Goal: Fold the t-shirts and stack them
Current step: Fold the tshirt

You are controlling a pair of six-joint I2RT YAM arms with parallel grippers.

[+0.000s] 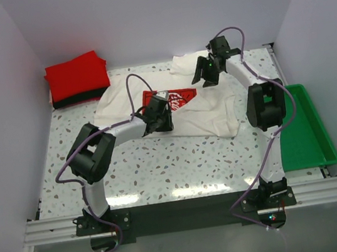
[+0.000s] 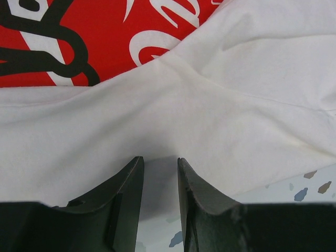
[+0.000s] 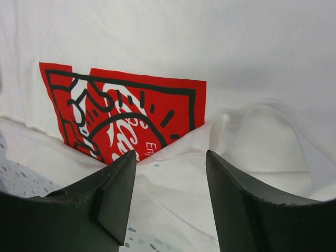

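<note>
Only the overhead view gives us the count: three shirts, one tray, two arms. The cream-white cloth t-shirt point(image 1: 211, 112) with its red rectangular print point(image 1: 183, 95) lies spread mid-frame on the speckled table point(image 1: 162, 165). The folded red shirt point(image 1: 75, 76) sits on the folded black shirt point(image 1: 73, 103) at upper left, and the green plastic tray point(image 1: 306, 137) is at right. The wrist views add the fingers. The left gripper point(image 2: 160, 165), elbow bent, sits low at the hem, slightly parted and clamping nothing. The right gripper point(image 3: 170, 157) hovers above the print, wide apart and empty.
</note>
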